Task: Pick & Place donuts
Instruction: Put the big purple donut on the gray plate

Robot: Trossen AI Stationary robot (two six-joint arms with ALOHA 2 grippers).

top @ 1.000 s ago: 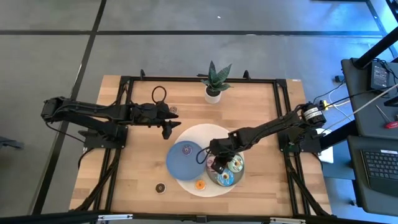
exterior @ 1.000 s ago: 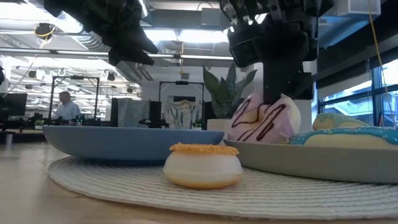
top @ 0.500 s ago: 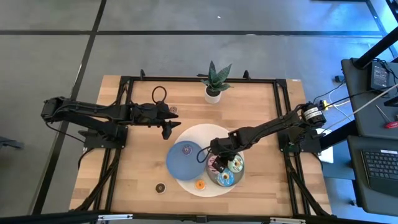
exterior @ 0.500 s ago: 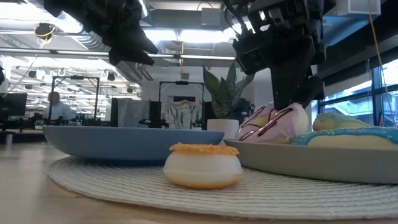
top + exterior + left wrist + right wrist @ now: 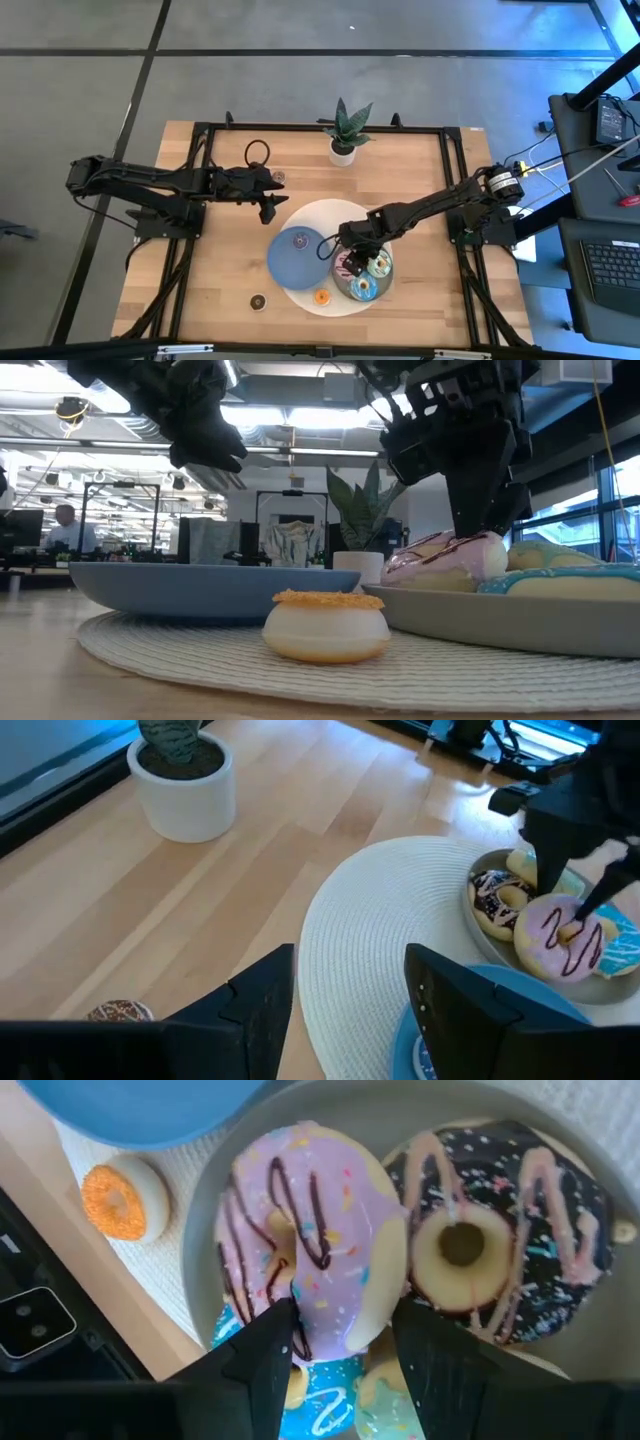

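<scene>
Pink donut (image 5: 305, 1235) lies on grey plate (image 5: 560, 1120) beside brown donut (image 5: 490, 1240); right claw (image 5: 335, 1335) released, straddling it. Left claw (image 5: 345, 990) released, at ten o'clock.

No legible text, label, brand, number or sign found in any view; none on the donuts, plates, mat, plant pot, arms or table; background room in the low view too indistinct for reading; equipment beside the table in the high view too small for any marking to be made out.
</scene>
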